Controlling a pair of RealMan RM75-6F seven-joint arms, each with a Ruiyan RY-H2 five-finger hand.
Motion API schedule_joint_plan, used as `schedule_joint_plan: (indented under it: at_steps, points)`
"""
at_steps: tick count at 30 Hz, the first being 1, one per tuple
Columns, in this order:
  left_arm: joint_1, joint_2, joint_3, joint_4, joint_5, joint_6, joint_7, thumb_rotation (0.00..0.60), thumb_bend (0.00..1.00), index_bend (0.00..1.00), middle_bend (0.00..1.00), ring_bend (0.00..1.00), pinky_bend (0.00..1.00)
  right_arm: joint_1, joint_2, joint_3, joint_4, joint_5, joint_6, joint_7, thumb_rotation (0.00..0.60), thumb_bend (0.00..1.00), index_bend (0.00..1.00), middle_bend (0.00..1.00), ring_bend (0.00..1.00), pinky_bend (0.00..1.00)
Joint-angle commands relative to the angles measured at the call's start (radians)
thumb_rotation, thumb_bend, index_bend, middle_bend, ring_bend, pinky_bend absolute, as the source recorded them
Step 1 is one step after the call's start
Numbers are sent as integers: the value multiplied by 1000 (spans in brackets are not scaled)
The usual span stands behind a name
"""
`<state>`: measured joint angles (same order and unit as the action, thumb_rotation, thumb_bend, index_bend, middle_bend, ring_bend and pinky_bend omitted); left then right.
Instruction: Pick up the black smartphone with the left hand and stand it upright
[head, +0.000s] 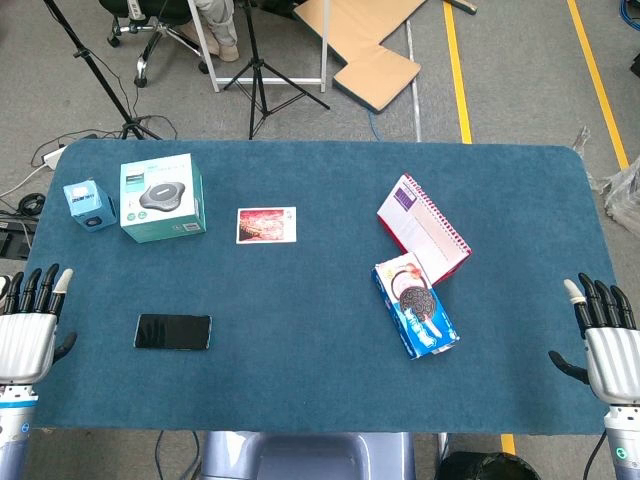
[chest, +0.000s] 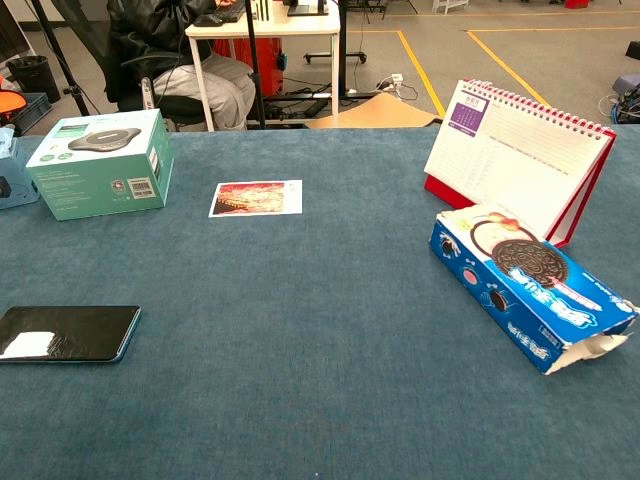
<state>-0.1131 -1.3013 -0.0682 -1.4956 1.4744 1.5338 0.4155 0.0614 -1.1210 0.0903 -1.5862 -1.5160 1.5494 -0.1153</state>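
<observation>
The black phone lies flat, screen up, near the front left corner of the bench. The left hand hovers at the left edge, fingers spread, holding nothing. The right hand hovers at the right edge, likewise spread and empty.

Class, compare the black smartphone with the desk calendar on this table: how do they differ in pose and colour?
The black smartphone lies flat on the blue table; the desk calendar stands propped up like a tent. The smartphone is dark and glossy with a bluish edge; the calendar is white-paged with a red base and spiral binding. The smartphone lies alone, while the calendar stands right behind a biscuit box. Both are rectangular.
</observation>
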Motion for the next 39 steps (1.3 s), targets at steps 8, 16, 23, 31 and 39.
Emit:
schedule_joint_plan:
  at_steps: [8,16,23,31,39]
  points:
    - [-18,6,14,-47,-37,-80,13,600,211,0,0,0,0,-2,3,2,-9,3,3,-1,600,0,6,0,0,0]
    - [-95,-22,15,-266,-159,-231,313,600,211,0,0,0,0,2,5,9,-8,16,-5,7,600,0,6,0,0,0]
    - [-190,-205,3,-345,-357,-303,637,600,212,0,0,0,0,4,5,8,5,25,-16,13,600,0,7,0,0,0]
    - [-257,-376,-20,-281,-452,-259,764,600,214,0,3,0,0,-3,12,12,5,31,-7,29,600,0,8,0,0,0]
    - [-286,-414,-24,-246,-511,-208,808,600,214,0,87,0,0,-2,12,14,12,40,-14,38,600,0,10,0,0,0]
